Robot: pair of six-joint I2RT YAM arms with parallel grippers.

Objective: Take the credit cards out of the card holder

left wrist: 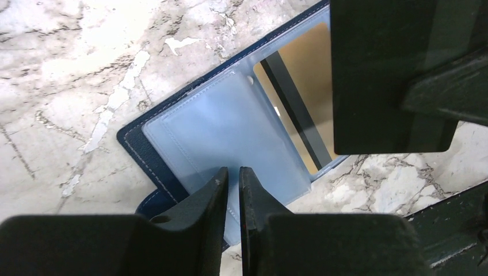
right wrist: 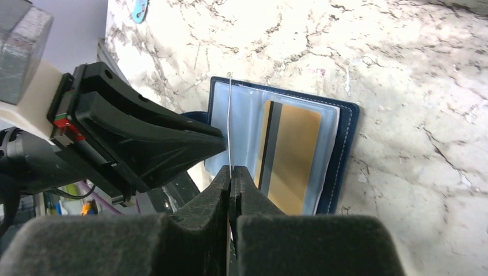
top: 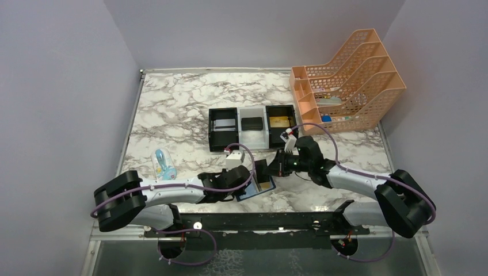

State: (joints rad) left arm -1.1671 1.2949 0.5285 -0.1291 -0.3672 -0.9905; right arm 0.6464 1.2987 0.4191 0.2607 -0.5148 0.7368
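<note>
Credit card (left wrist: 391,75), black, clamped edge-on between the tight-closed fingers of the right gripper (right wrist: 231,172); held just above the card holder (right wrist: 345,149), clear of its pockets. Left gripper (left wrist: 233,175) fingers nearly together with a slim gap, tips down on the holder's near clear pocket (left wrist: 230,132); cannot tell whether any film is nipped. Gold credit card (right wrist: 290,155), dark stripe along one side, tucked in the pocket on the holder's other half. Holder spread open, flat on the marbled table (top: 184,109), well apart from the three box trays (top: 221,141) beyond it.
</note>
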